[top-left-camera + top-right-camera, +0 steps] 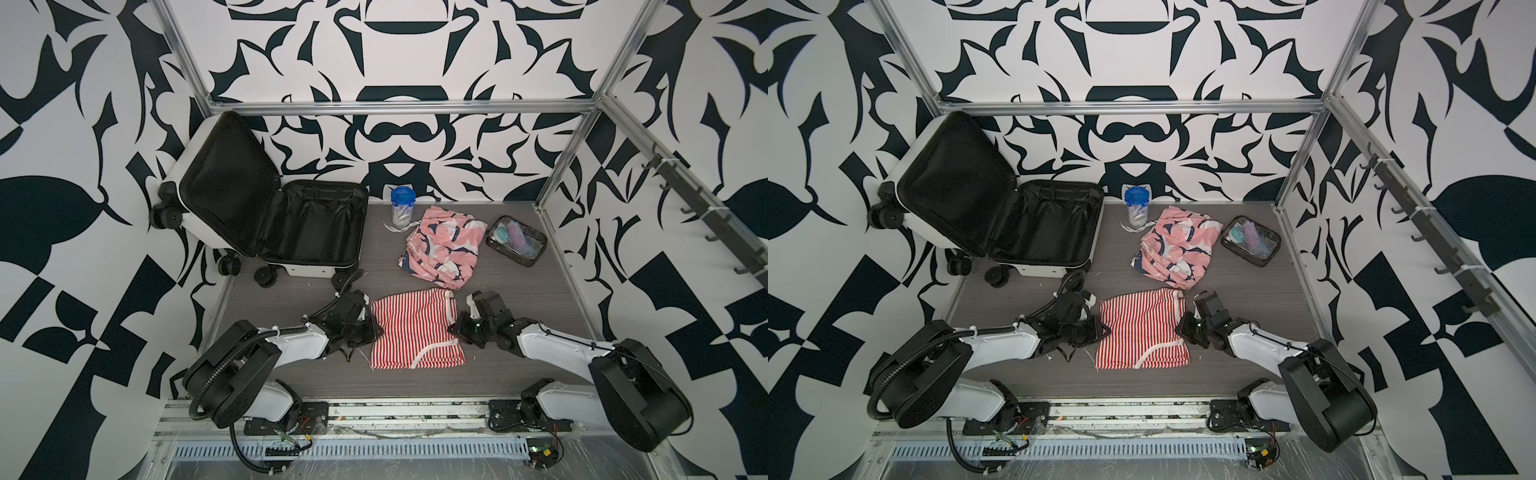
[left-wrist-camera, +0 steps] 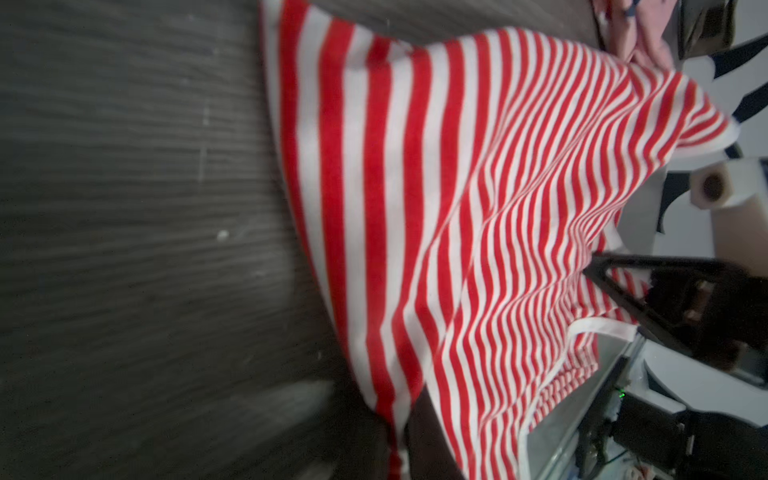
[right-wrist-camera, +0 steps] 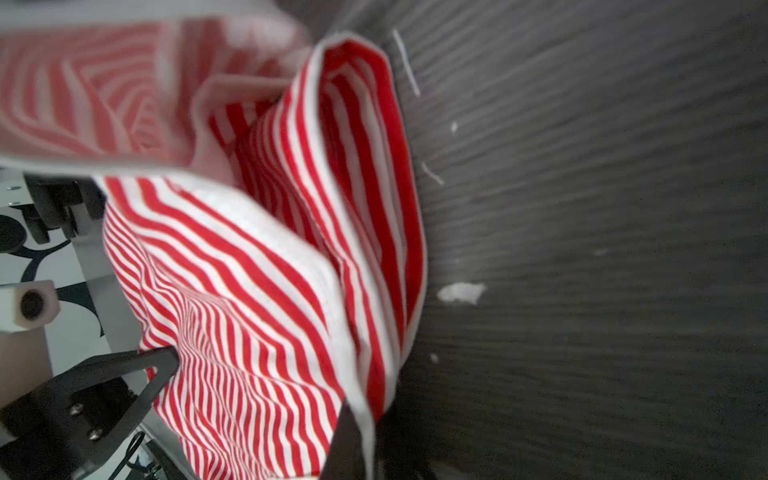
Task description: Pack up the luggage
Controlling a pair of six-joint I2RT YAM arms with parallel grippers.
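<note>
Small white hard-shell luggage (image 1: pixel 320 269) lies open, empty, far left. Both the left gripper (image 1: pixel 371 328) and right gripper (image 1: pixel 458 328) pinch opposite edges of the red-and-white striped garment (image 1: pixel 415 328), near centre; pink patterned shorts (image 1: pixel 442 249), clear pouch (image 1: pixel 516 241), blue-lidded jar (image 1: pixel 402 206) lie unpacked

L arm (image 1: pixel 291 345) & R arm (image 1: pixel 552 343) low, reaching inward, wrists facing each other. L gripper (image 1: pixel 374 330) & R gripper (image 1: pixel 455 330) pinched tight on opposite cloth (image 1: pixel 415 328) edges.
</note>
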